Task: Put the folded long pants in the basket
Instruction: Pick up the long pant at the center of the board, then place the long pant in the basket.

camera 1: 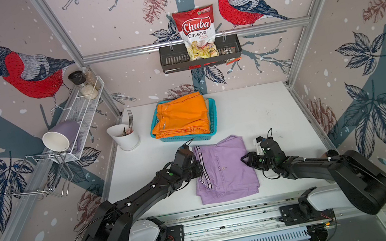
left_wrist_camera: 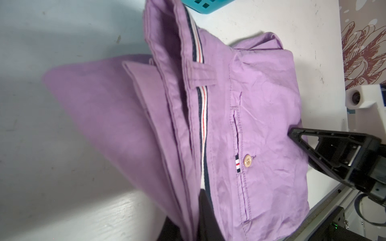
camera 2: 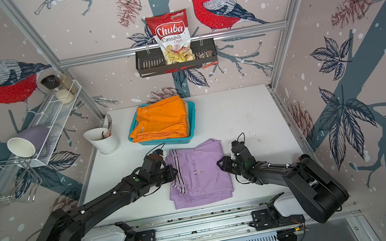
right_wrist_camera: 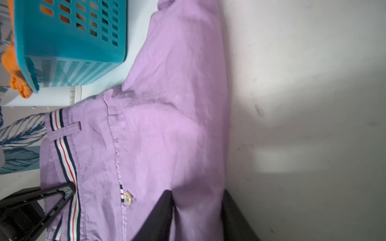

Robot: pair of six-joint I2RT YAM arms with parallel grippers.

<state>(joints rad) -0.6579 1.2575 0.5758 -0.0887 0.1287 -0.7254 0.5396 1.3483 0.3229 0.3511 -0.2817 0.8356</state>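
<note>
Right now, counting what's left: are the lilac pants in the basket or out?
Out. The lilac pants lie folded on the table, outside the basket.

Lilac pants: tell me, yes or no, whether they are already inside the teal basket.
No, the lilac pants lie on the white table, wholly outside the basket.

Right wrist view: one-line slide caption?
Folded lilac pants gripped by the right gripper, teal basket holding orange pants nearby.

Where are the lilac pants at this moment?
In both top views the lilac pants lie on the white table, just in front of the teal basket, between the left pincer and the right pincer.
</note>
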